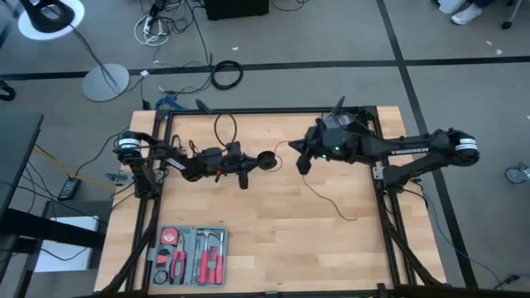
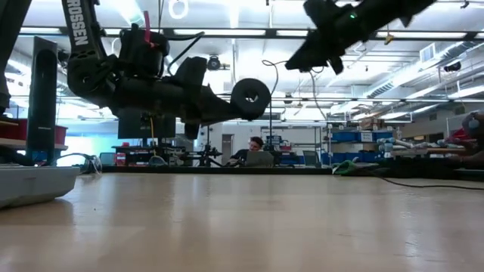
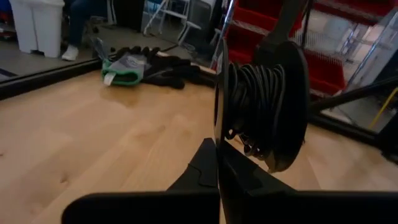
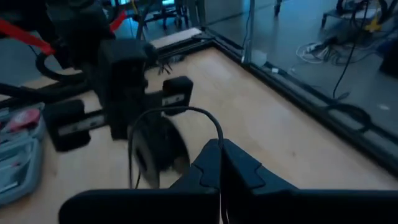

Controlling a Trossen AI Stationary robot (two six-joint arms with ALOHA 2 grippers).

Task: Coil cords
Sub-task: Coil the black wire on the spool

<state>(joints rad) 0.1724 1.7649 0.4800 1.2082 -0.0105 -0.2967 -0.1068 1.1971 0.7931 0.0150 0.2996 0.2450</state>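
- Presently the left gripper (image 1: 258, 162) is clenching the round black spool (image 1: 266, 161), holding it above the middle of the table (image 1: 273, 240); wire is sitting wound around the spool (image 3: 261, 106).
- Facing it, the right gripper (image 1: 303, 165) is pinching the thin black wire (image 1: 327, 201) with its fingers closed; the wire is trailing down onto the wood.
- A tool case (image 1: 189, 257) is lying near the front left corner.

even overhead light, bright ceiling lamps (image 2: 178, 9) glaring in low view, soft shadows, near end effector fingers blurred
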